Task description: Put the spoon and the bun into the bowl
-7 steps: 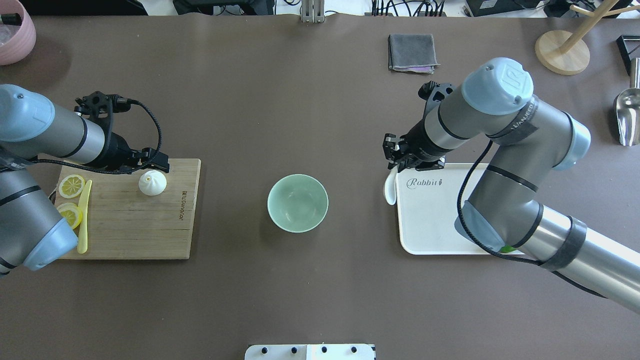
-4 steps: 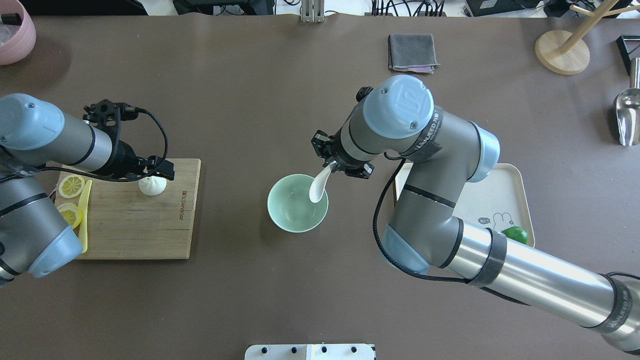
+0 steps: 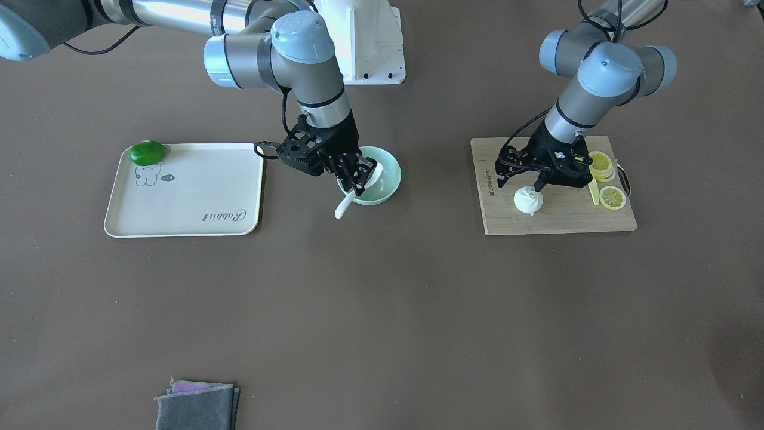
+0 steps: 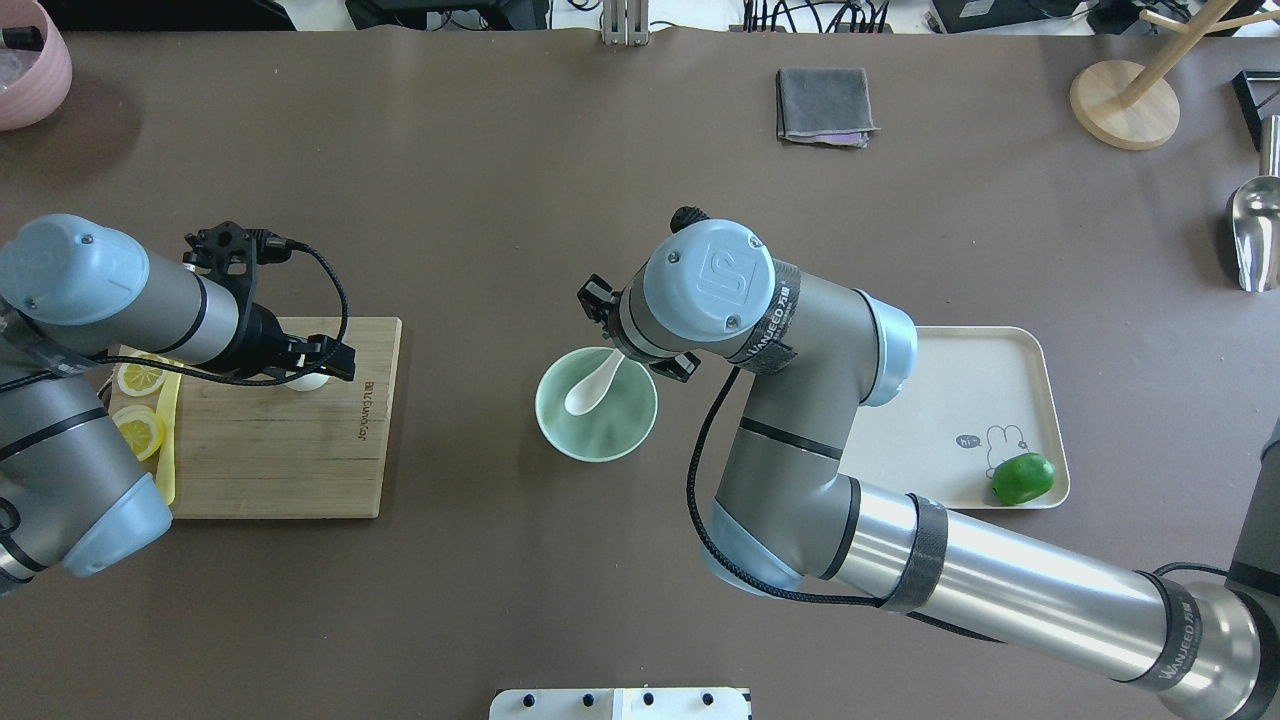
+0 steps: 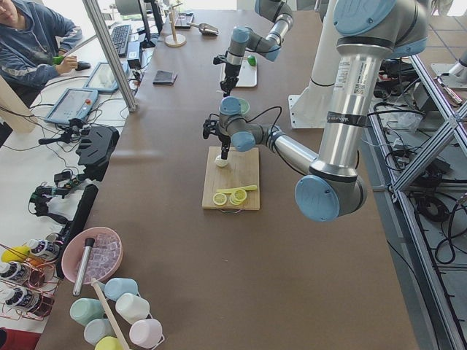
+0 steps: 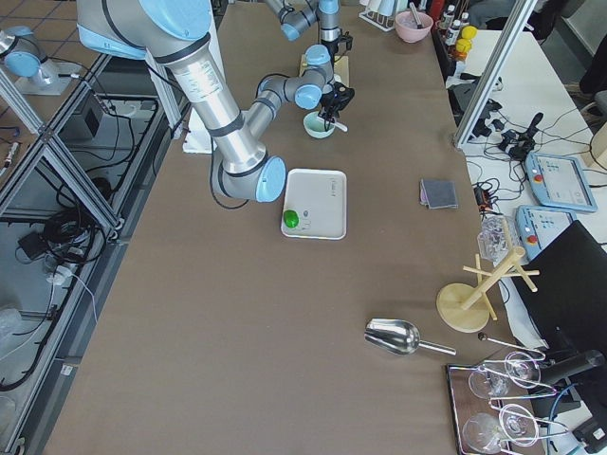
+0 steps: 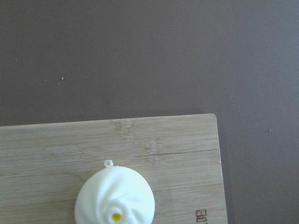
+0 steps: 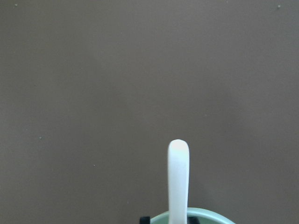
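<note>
The pale mint-green bowl (image 4: 612,436) stands mid-table and also shows in the front view (image 3: 389,180). The white spoon (image 4: 583,396) is held with its scoop above the bowl, its handle (image 3: 342,208) sticking out over the rim. My right gripper (image 3: 358,181) is shut on the spoon handle (image 8: 178,177) just above the rim. The white pleated bun (image 3: 528,200) sits on the wooden cutting board (image 4: 280,460). My left gripper (image 3: 526,179) hangs open just above the bun (image 7: 114,198), apart from it. In the overhead view it hides most of the bun (image 4: 312,381).
Lemon slices (image 4: 140,378) and a yellow-green knife (image 4: 165,470) lie at the board's left end. A white tray (image 4: 960,370) with a green lime (image 4: 1022,478) is right of the bowl. A grey cloth (image 4: 825,105), a wooden stand (image 4: 1125,100) and a metal scoop (image 4: 1255,235) lie farther off.
My right arm carried the spoon from the tray's edge to the bowl and now holds its scoop above it. My left gripper moved down over the bun, now covering it from above.
</note>
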You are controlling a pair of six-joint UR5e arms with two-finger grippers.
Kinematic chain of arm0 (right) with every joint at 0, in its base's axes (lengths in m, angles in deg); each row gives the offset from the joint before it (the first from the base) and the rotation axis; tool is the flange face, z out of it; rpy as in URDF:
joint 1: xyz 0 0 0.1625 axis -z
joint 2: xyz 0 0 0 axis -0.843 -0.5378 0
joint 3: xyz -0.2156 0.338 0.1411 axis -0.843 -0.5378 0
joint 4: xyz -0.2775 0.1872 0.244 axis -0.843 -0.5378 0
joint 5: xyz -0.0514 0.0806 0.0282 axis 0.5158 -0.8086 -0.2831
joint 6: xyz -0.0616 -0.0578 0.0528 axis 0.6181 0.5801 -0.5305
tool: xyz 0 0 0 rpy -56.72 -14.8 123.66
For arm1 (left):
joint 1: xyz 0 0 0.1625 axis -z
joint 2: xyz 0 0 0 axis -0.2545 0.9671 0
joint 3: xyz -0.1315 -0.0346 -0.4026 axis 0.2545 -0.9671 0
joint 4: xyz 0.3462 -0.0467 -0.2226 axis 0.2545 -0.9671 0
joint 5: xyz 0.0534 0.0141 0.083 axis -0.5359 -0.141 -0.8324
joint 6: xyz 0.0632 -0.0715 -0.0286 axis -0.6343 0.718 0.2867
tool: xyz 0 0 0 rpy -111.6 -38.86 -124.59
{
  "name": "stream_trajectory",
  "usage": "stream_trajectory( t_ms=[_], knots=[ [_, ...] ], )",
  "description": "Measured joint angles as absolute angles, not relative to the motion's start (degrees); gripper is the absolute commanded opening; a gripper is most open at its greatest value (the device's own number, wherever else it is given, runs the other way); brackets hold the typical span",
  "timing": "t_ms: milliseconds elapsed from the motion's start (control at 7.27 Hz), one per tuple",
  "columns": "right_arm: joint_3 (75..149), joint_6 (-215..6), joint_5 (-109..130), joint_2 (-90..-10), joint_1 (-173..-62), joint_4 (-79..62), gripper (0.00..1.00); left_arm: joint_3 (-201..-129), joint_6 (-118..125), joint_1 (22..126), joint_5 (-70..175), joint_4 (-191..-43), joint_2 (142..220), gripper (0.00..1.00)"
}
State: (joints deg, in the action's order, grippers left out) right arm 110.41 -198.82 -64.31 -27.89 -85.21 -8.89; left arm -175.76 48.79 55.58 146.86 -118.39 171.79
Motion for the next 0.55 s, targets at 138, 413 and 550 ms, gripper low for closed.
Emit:
stream_trajectory(
  t_ms=[138, 413, 550],
  knots=[
    [110.39, -199.22, -63.81, -27.79, -85.20, -8.86, 1.00, -175.56, 48.68, 55.55, 146.87, -118.37, 171.64, 0.57],
    [111.15, -199.22, -63.98, -27.79, -86.16, -8.85, 1.00, -175.10, 48.64, 55.53, 146.77, -118.36, 171.32, 0.00],
    [111.61, -198.76, -64.45, -28.01, -87.04, -8.91, 1.00, -175.05, 48.67, 55.54, 146.74, -118.36, 171.23, 0.00]
  ],
)
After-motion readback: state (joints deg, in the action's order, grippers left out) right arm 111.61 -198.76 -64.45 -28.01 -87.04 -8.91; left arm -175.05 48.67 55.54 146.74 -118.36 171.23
